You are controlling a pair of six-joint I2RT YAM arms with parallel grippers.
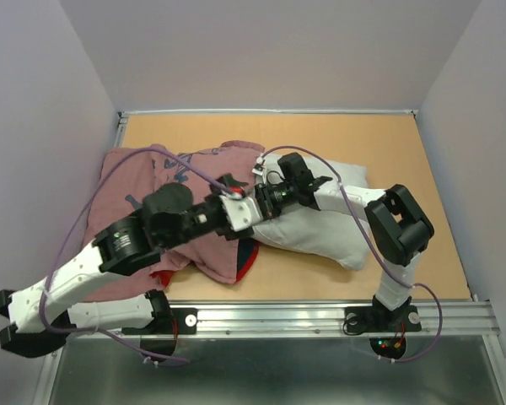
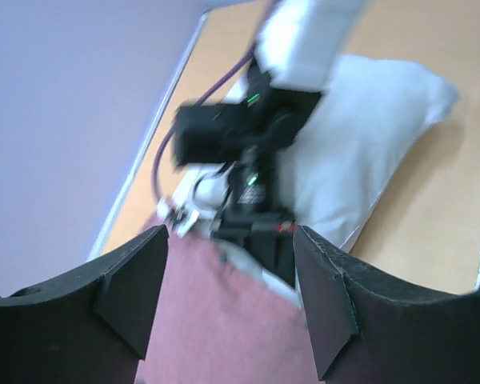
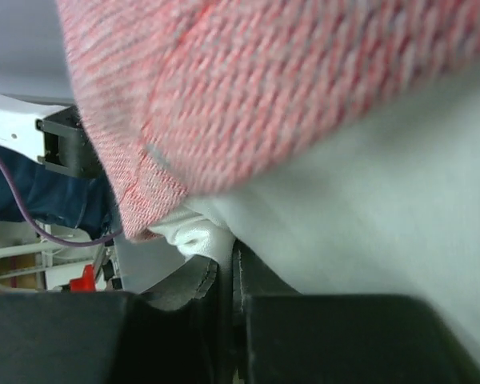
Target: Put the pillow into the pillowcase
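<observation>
The pinkish-red pillowcase (image 1: 131,181) lies rumpled on the left half of the table, its bright red face showing at the near edge. The white pillow (image 1: 320,232) lies to its right, with its left end at the pillowcase's opening. My left gripper (image 1: 246,211) hovers over that opening. In the left wrist view it (image 2: 230,240) is open, with pillowcase cloth (image 2: 216,320) below its fingers and the pillow (image 2: 368,136) ahead on the right. My right gripper (image 1: 266,192) is shut (image 3: 228,256) on a pinch of pillow fabric (image 3: 368,208), under the pillowcase edge (image 3: 224,88).
The wooden tabletop (image 1: 405,152) is walled in by pale panels on the left, back and right. A metal rail (image 1: 278,316) carrying both arm bases runs along the near edge. A purple cable (image 1: 76,219) loops over the pillowcase.
</observation>
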